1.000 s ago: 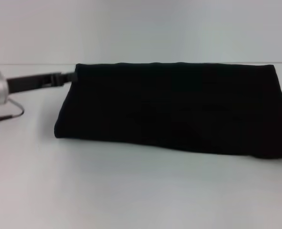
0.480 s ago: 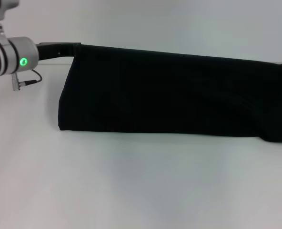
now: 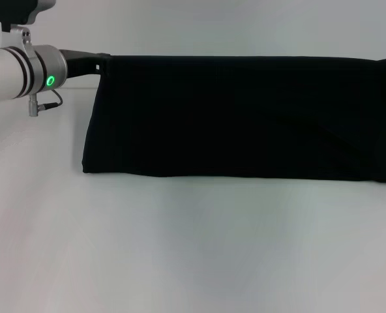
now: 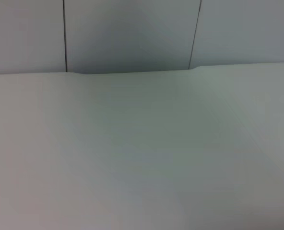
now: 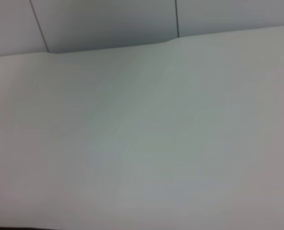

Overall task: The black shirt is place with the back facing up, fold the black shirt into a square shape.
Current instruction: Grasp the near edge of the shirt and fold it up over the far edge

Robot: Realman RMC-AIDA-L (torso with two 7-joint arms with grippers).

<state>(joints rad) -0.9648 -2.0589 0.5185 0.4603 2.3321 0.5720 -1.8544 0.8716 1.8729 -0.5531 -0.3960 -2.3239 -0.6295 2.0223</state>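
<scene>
Your left gripper [image 3: 100, 63], clamped on the black shirt [image 3: 238, 117], has raised its edge level; let go of the edge.

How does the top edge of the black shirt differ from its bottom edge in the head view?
The top edge of the large plain black fabric shirt runs straight and taut, while the bottom edge is slightly wavy. The top edge is gripped at its corner by the left tool. The bottom edge has no tool and meets the white table. Both edges run out of view on the right.
</scene>
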